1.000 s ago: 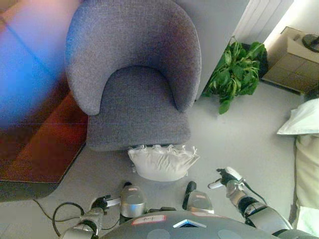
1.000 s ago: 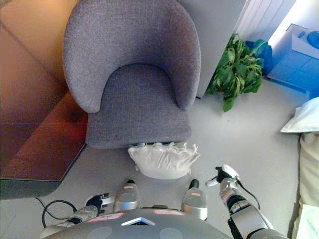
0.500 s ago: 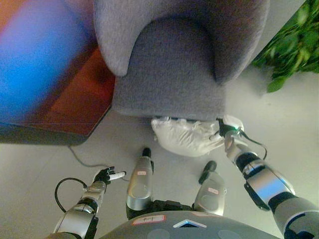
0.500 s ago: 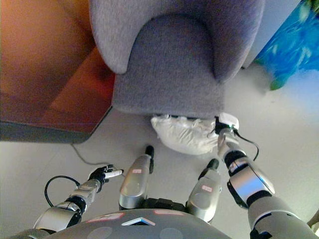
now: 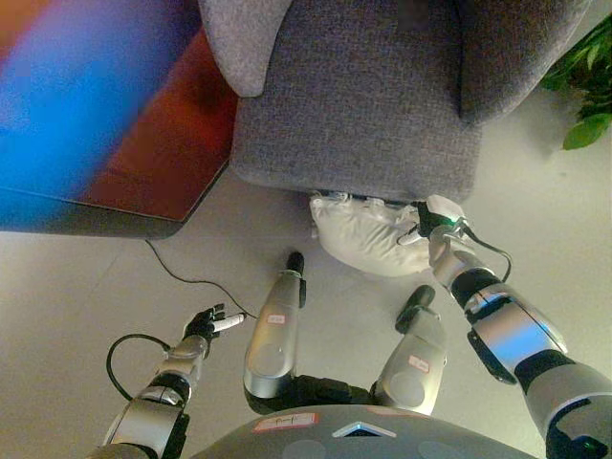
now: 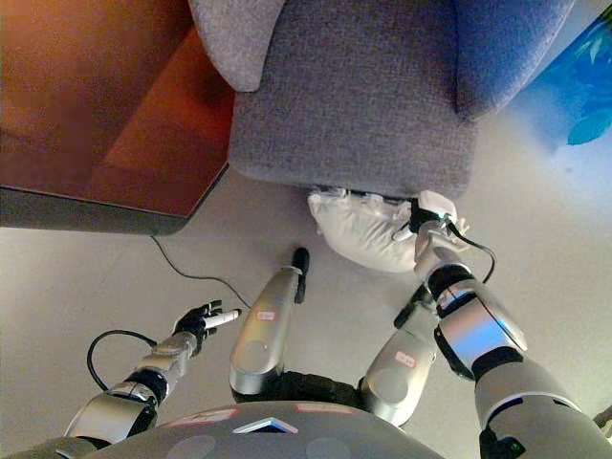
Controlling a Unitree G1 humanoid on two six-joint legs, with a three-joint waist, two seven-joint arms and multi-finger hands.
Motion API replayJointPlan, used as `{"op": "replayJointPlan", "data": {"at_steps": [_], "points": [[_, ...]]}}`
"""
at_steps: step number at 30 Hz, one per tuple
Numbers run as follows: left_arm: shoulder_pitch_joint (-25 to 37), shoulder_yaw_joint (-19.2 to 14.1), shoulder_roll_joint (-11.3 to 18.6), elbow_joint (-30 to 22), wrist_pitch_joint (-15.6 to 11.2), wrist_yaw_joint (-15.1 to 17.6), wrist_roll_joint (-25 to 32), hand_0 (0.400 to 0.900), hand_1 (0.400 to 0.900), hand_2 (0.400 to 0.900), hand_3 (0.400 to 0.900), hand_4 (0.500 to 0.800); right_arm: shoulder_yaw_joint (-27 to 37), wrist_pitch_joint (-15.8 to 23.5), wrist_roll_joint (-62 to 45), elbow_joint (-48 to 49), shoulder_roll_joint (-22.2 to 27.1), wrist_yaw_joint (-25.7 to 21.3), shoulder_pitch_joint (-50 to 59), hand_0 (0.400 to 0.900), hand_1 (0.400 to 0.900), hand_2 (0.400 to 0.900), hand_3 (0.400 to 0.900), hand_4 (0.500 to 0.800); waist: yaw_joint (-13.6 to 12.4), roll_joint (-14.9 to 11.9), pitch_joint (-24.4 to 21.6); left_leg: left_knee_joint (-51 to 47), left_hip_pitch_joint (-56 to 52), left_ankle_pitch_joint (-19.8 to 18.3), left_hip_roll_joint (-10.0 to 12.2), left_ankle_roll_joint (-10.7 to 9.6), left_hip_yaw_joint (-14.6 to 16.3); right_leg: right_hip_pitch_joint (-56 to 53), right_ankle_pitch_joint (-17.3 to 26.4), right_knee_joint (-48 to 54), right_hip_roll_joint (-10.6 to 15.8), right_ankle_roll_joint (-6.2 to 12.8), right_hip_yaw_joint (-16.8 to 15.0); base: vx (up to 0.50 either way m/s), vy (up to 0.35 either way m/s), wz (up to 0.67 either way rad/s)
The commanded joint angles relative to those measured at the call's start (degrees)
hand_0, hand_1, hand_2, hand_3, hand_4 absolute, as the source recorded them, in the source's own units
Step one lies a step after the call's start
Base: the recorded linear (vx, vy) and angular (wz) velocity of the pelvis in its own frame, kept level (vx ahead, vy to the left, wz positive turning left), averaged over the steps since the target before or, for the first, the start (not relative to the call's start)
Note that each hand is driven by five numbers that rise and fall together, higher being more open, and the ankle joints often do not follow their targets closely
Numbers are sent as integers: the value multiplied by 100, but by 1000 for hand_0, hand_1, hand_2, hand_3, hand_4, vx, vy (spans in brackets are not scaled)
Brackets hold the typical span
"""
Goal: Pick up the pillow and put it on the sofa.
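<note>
While the pillow [image 5: 368, 244] lies on the floor [image 5: 115, 277], pressed against the near foot of the grey sofa [image 5: 359, 105] and partly tucked under its front edge, the step in hand looks like the reach and grasp; lifting has not begun. The right hand [image 5: 432, 229] is at the pillow's right end, touching the white cloth. Its fingers are turned into the pillow and mostly hidden there, but they have not yet closed on the cloth and only rest against it.

To my judgement, the next move calls for a firm hold on the soft corner, then a pull toward the near side to free the pillow from under the sofa before raising it to the seat. One corner alone may let the pillow sag or slip.

Well to the left and nearer, the left hand [image 5: 204, 324] hangs over bare floor with fingers loosely spread, holding nothing. Far right, a green plant [image 5: 585, 86] shows beside the sofa.
</note>
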State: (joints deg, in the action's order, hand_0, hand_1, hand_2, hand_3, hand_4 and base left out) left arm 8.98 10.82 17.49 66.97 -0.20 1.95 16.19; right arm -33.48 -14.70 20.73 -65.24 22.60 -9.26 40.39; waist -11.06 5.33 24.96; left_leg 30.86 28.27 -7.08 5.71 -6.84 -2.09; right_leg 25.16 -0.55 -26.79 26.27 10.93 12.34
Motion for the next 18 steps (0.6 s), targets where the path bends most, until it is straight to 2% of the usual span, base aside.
{"op": "replayJointPlan", "data": {"at_steps": [1, 8, 13, 18], "points": [[-275, 247, 475, 119, -101, 127, 251, 900, 900, 900, 900, 800, 37, 42, -42, 122, 433, -74, 494, 900, 900, 900, 900, 800, -41, 22, -92, -542, -281, 307, 540, -273, -336, 83, 421, 362, 402, 407, -574, -21, 33, 1], [-240, 272, 529, -69, -43, 162, 571, 900, 900, 900, 900, 800, -84, 155, -129, 92, 737, 41, 902, 900, 900, 900, 900, 800, -54, 155, 90, -279, 159, 263, 468, -258, -417, 539, 319, 60, 380, 407, -774, -51, 47, 3], [-344, 261, 547, -249, 63, 203, 802, 900, 900, 900, 900, 800, -271, 167, -249, 150, 994, 437, 1422, 900, 900, 900, 900, 800, -99, 340, 262, -72, 578, 249, 386, -237, -432, 1029, 241, -233, 372, 394, -949, -70, 74, 5], [-451, 168, 545, -294, -22, 155, 920, 900, 900, 900, 900, 800, -466, 180, -375, 93, 1140, 747, 1967, 900, 900, 900, 900, 800, -167, 503, 449, 67, 981, 301, 322, -207, -429, 1500, 165, -503, 351, 361, -1075, -89, 73, 5]]}}
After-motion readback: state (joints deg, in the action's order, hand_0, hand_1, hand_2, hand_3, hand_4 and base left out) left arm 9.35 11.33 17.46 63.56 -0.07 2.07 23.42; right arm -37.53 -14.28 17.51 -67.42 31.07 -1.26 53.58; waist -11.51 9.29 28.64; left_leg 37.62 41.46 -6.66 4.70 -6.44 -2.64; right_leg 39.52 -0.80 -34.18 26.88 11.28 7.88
